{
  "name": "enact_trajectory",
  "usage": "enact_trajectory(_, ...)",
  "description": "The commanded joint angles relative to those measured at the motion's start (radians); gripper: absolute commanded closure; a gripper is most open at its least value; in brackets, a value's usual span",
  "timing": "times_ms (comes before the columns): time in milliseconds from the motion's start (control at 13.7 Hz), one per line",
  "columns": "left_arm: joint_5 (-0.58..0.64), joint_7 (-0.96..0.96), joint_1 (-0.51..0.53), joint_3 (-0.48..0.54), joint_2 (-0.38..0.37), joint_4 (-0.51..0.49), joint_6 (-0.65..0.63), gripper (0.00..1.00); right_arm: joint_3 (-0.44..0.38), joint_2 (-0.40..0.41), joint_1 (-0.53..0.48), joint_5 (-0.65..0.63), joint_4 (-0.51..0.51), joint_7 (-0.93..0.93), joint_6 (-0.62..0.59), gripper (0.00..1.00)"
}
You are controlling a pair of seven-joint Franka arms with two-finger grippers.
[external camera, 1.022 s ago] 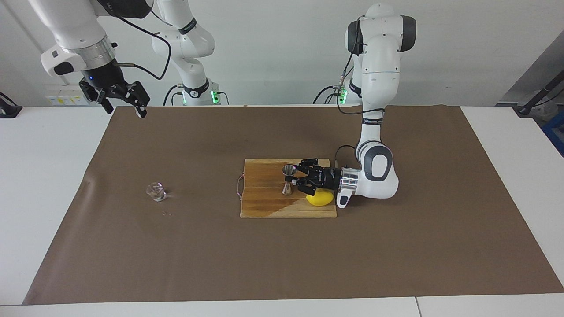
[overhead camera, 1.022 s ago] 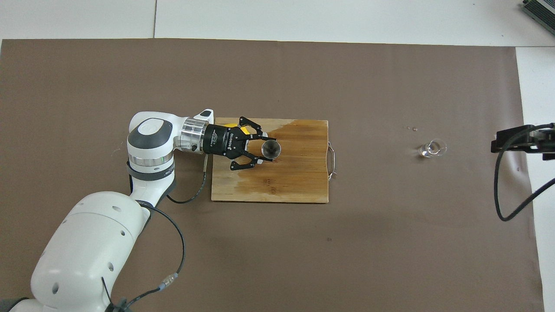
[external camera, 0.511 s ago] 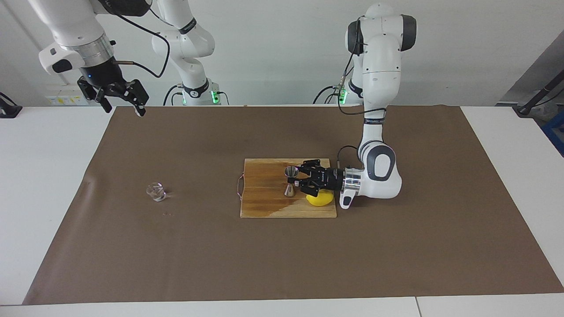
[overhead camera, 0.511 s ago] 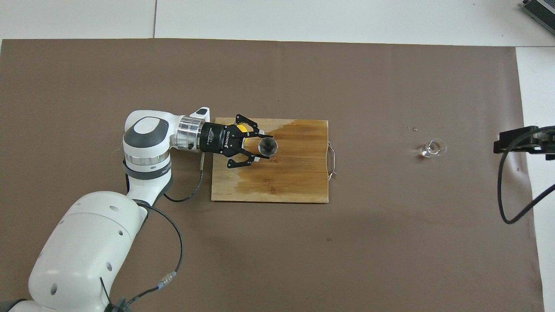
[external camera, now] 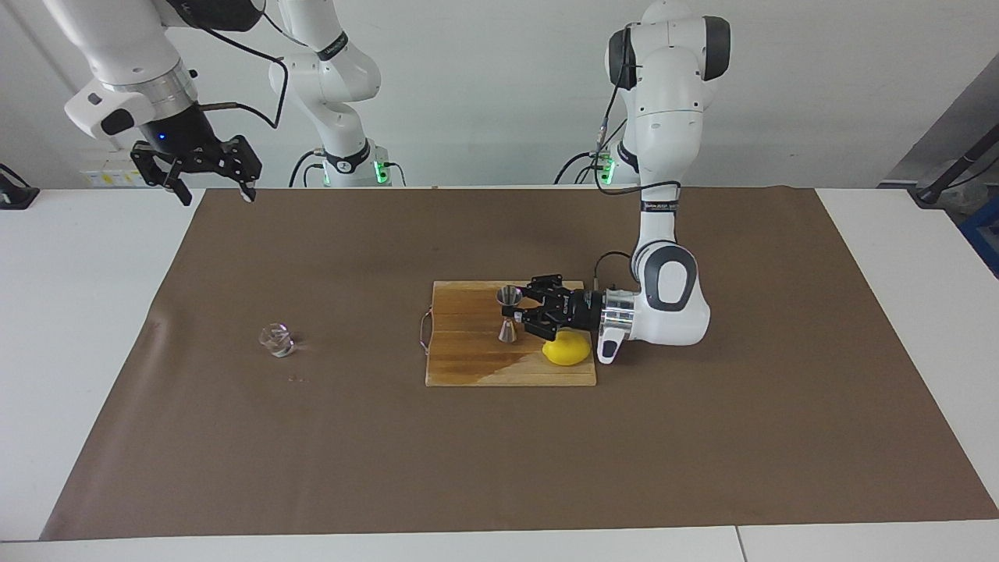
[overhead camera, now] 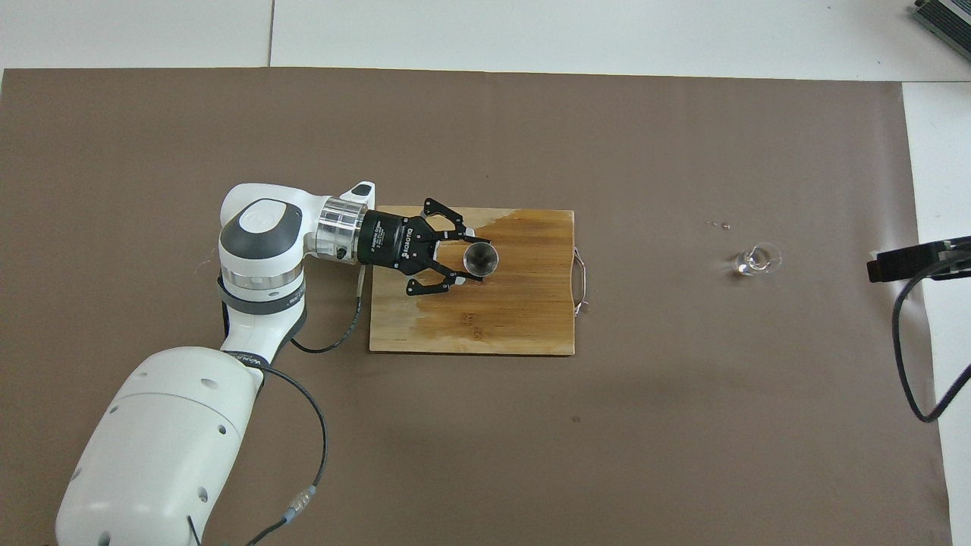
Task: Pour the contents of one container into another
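Facing view showed the left gripper (external camera: 518, 315) clamping the jigger (external camera: 509, 314) by its upper cup beside the lemon (external camera: 567, 350), where it could have slipped or tipped, while the right gripper (external camera: 209, 173) waited open, well apart from the glass cup (external camera: 276, 340).

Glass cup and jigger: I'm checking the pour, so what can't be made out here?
- Glass cup: too small and clear in both views to show any liquid.
- Jigger: its waist is covered by the left pincer in the facing view.
- Lemon: hidden under that pincer in the overhead view.
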Motion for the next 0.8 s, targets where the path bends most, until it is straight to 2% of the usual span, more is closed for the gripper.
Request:
enact_trajectory(0, -0.039, -0.015, -0.058, 0.029, -0.030, -0.047, 0.019, 0.59, -0.023, -0.052, -0.012, 0.012, -0.076, -0.103, 0.016, 0.00)
enact_trajectory(365, -0.075, -0.018, -0.112, 0.037, -0.030, -0.048, 0.063, 0.60, -0.051, -0.063, -0.016, 0.007, -0.102, -0.204, 0.016, 0.00)
enact_trajectory(730, -0.091, -0.056, -0.133, 0.042, -0.029, -0.044, 0.098, 0.61, -0.052, -0.063, -0.016, 0.007, -0.102, -0.217, 0.019, 0.00)
